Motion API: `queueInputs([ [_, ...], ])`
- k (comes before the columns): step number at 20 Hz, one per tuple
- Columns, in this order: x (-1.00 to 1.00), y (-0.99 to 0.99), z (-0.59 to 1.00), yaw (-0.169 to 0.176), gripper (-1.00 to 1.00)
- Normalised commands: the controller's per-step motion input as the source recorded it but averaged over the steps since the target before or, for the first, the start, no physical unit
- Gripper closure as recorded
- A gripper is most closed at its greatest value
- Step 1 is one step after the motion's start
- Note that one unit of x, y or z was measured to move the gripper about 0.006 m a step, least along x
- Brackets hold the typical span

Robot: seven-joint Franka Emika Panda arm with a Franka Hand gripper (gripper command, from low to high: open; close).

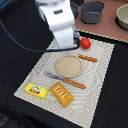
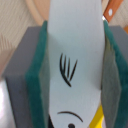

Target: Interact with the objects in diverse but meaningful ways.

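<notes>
Exterior view's left holds the yellow red-marked packet [image 1: 36, 90], lying on the woven placemat [image 1: 100, 85] near its corner. Beside the packet, toward the exterior view's right, the orange ridged biscuit block [image 1: 61, 94] is seen, and beyond it an orange-handled fork is laid just beside a round tan plate [image 1: 69, 65] at the placemat's middle. A second orange-handled utensil [image 1: 88, 58] rests at the plate's far side, with the red tomato [image 1: 85, 43] close behind it at the placemat's edge. The dark grey two-handled pot [image 1: 92, 12] and a pale bowl [image 1: 122, 16] stand well beyond the placemat on the surface [image 1: 107, 27].

In the wrist view the gripper [image 2: 75, 75] is seen clenched on the white-blue fish [image 2: 75, 55], pressed between green pads [image 2: 36, 75]; the arm hangs over the placemat's far edge, above the plate.

The fish is thin and smooth, so a slip or twist between the pads is judged possible if it is swung fast. A careless lowering could strike the tomato or the utensils crowding the plate.
</notes>
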Motion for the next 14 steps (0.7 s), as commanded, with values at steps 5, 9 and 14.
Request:
queueInputs([
  [5, 0.54, 0.03, -0.14, -0.028, 1.0],
  [9, 0.33, 0.0, -0.23, -0.004, 1.0],
  [14, 0.28, 0.0, -0.26, 0.0, 1.0],
])
